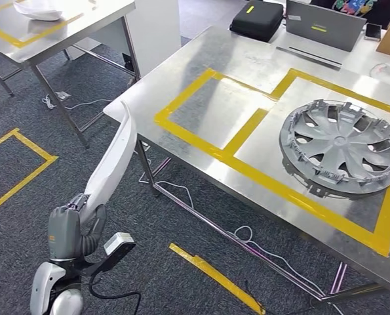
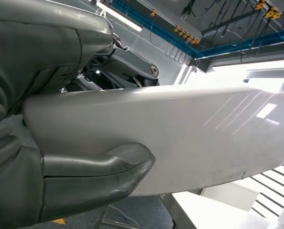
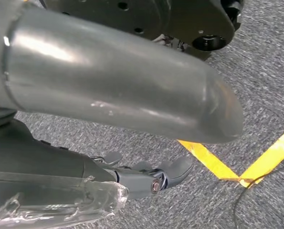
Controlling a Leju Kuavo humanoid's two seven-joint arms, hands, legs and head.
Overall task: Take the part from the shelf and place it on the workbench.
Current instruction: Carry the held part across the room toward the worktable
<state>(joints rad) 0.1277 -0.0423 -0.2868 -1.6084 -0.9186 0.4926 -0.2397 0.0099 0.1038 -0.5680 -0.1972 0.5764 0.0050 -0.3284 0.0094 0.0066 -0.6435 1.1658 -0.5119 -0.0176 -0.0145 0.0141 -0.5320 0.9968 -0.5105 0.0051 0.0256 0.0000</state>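
Observation:
My left hand (image 1: 75,231) grips the lower end of a long, curved white part (image 1: 111,157), low at the left of the head view. The part rises at a slant, and its upper tip comes level with the near left corner of the steel workbench (image 1: 208,111); whether it touches there I cannot tell. Close up, the thumb (image 2: 97,176) presses one side of the glossy white part (image 2: 191,138) and darker fingers (image 2: 133,67) wrap the other. My right hand (image 3: 126,95) hangs over grey carpet with its fingers (image 3: 151,179) spread around nothing.
Yellow tape marks two bays on the workbench; a silver hubcap (image 1: 341,144) lies in the right one. A black case (image 1: 257,20) and a laptop (image 1: 321,26) sit at its far edge. A second table (image 1: 59,33) stands at far left. Cables (image 1: 183,190) and tape strips (image 1: 217,279) lie on the carpet.

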